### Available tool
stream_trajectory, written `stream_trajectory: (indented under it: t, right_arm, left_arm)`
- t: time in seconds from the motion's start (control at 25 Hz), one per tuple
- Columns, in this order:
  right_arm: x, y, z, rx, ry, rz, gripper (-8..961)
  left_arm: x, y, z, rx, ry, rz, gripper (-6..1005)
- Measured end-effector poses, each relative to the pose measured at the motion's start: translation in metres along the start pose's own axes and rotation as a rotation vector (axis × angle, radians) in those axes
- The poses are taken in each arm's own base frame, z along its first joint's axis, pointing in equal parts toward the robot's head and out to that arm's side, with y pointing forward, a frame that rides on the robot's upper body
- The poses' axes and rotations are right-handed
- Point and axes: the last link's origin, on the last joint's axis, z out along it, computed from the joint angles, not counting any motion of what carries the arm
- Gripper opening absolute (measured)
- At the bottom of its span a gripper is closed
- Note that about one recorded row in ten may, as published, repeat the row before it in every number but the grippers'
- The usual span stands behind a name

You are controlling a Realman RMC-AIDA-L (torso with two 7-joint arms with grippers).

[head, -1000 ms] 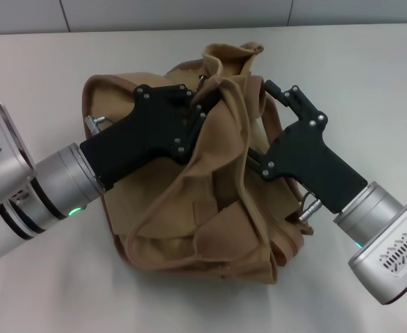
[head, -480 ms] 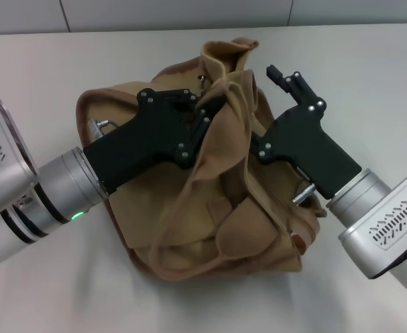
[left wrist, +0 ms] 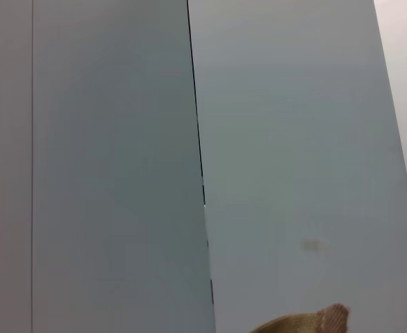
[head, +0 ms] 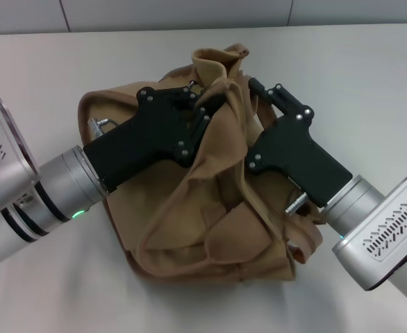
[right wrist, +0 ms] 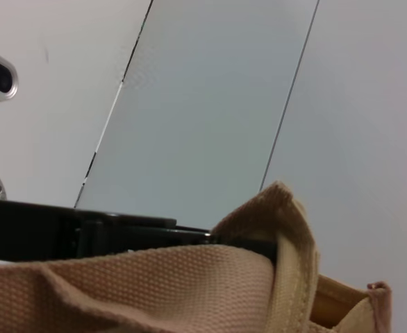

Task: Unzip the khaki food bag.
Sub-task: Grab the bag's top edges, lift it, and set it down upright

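The khaki food bag (head: 189, 229) lies crumpled and slumped on the pale table; its zipper is hidden in the folds. My left gripper (head: 198, 105) reaches in from the left and is shut on a bunch of the bag's fabric at its top, below a raised handle loop (head: 217, 59). My right gripper (head: 255, 89) comes in from the right and lies against the bag's right side, partly covered by fabric. The bag's canvas (right wrist: 155, 284) fills the lower right wrist view, with my left gripper's black body (right wrist: 85, 232) behind it. A scrap of khaki (left wrist: 301, 325) shows in the left wrist view.
The pale table (head: 370, 83) spreads around the bag, with a grey wall (head: 189, 14) along its far edge. Both wrist views look at grey wall panels (left wrist: 120, 166).
My right gripper has moved left and closer over the bag's top. The bag has been pushed and crumpled, its lower right corner shifting right. My left gripper has stayed put.
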Motion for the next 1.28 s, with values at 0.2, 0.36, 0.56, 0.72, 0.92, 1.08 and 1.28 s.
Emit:
stream_trajectory:
  t: [0.2,0.36,0.56,0.72,0.92,1.08,1.28]
  right_arm:
    - [0.0001,0.0003,0.0001,-0.004,0.000,-0.004,734]
    - [0.0004,-0.0010,0.0002,0.000,0.001,-0.008,579]
    - [0.0005,-0.0012,0.0001,0.000,0.001,-0.009,345]
    - [0.0003,-0.0002,-0.0001,-0.005,0.000,-0.009,182]
    - [-0.0003,0.0023,-0.0005,-0.023,-0.005,-0.012,43]
    - [-0.0005,0.0042,-0.0016,-0.035,-0.008,-0.008,2]
    - [0.0004,0.0058,-0.0040,-0.039,-0.003,-0.006,5]
  left_arm:
    - [-0.0002,-0.0001,0.0001,0.003,0.000,-0.001,38]
    - [-0.0005,-0.0005,-0.0010,0.009,-0.001,-0.001,38]
    - [-0.0005,-0.0008,-0.0013,0.011,-0.001,-0.001,39]
    - [-0.0004,-0.0007,-0.0015,0.011,0.000,-0.001,39]
    - [-0.0001,-0.0003,-0.0022,0.011,0.003,-0.002,39]
    - [0.0000,0.0000,-0.0029,0.012,0.005,0.002,39]
    - [0.0017,0.0017,-0.0052,0.010,0.021,0.006,39]
